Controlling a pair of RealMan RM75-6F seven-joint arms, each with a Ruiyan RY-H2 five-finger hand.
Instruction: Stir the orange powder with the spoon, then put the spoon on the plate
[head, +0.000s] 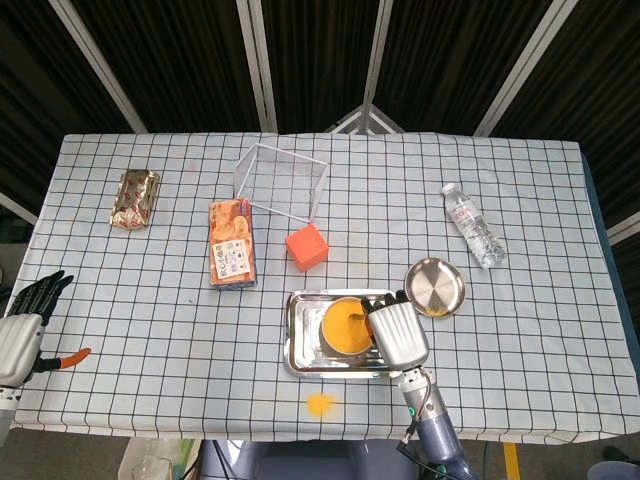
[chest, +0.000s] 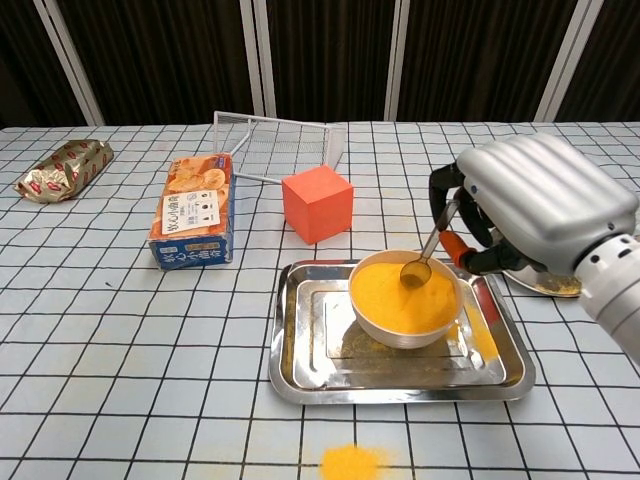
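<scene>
Orange powder (chest: 400, 295) is filling the white bowl (chest: 404, 329), which is sitting in the middle of the steel tray (chest: 310, 370) near the front table edge. Your right hand (chest: 535, 215) is gripping the spoon (chest: 424, 256) by its handle; the spoon head is hanging tilted over the right part of the bowl, and it seems just above the powder, though the chest view is not making this clear. In the head view the hand (head: 398, 332) is covering all of the spoon but its head. That view is showing you the round plate (head: 435, 286) just right of the tray, with bare cloth behind it up to the water bottle (head: 474, 226). Your left hand (head: 22, 330) is waiting at the left table edge, fingers apart and holding nothing. An orange cube (chest: 318, 203) is standing just behind the tray. Spilled powder (chest: 350, 463) is lying in front of the tray.
</scene>
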